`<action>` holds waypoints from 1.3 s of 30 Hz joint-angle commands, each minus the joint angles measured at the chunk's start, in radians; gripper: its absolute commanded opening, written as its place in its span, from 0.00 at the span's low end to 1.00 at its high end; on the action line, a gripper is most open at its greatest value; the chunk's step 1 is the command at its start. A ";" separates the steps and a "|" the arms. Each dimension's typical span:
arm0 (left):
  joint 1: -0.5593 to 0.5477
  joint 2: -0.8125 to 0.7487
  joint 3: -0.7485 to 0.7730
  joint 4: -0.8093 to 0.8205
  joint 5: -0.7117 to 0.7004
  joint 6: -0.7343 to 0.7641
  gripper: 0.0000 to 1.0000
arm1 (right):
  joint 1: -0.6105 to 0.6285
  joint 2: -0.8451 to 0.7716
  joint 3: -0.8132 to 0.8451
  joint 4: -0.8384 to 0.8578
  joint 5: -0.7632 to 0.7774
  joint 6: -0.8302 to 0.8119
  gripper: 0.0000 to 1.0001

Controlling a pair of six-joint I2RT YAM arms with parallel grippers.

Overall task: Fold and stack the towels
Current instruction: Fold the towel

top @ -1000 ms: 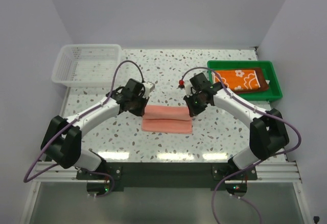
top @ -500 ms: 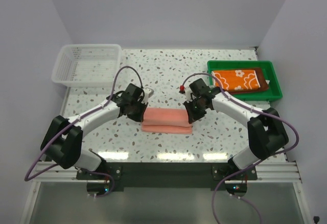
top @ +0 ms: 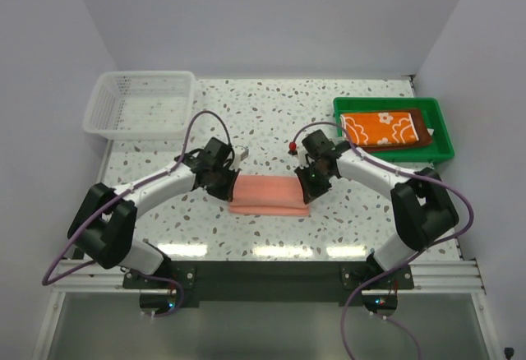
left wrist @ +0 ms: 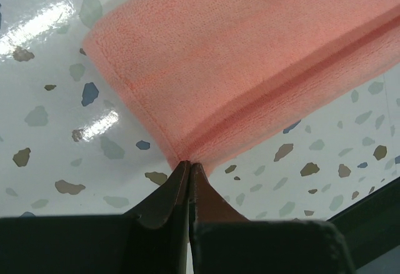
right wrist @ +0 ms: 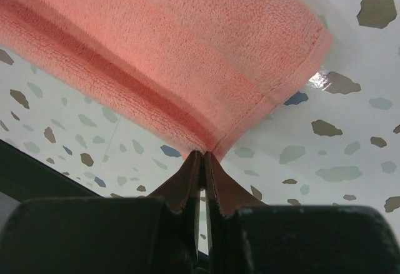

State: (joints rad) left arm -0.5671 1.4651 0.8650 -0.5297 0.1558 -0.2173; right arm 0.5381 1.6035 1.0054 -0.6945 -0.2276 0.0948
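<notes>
Two end effectors: left end effector [left wrist: 189,164] and right end effector [right wrist: 203,155], both clenched, each nipping one end of the salmon towel [top: 269,194].
Left grip: pinched tip to tip on the towel's left corner, just where the layers meet; held low, close to the surface [top: 271,122].
Right grip: pinched the same way on the right corner, equally low.
Salmon towel: flat between both arms near the middle of the surface, doubled lengthwise into a long band; upper layer resting on the lower, long edges nearly matched, with a soft ridge along the fold in both wrist views.
Step in hand: judged to be the close of the first lengthwise fold, upper layer laid down and corners not yet let go.
Next move: likely calls for freeing both corners together, lifting clear without dragging the cloth, then taking one short end across to the other for a smaller rectangle.
Care: uneven release could skew the top layer.
Stack so far: orange flowered towel [top: 382,127] folded in the green tray [top: 394,156] at right rear, over a dark brown towel [top: 425,136] peeking at its edge; well apart from the salmon towel.
White basket [top: 136,130]: left rear, away from the work.
</notes>
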 commanded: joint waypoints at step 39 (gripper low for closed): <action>-0.014 -0.267 -0.029 -0.130 0.018 -0.174 0.76 | 0.095 -0.229 -0.002 -0.145 -0.027 0.131 0.44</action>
State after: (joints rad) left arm -0.5793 1.3075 0.7990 -0.6262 0.1894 -0.3550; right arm 0.6167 1.4677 0.9550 -0.7910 -0.2279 0.1955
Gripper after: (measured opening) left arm 0.732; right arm 0.438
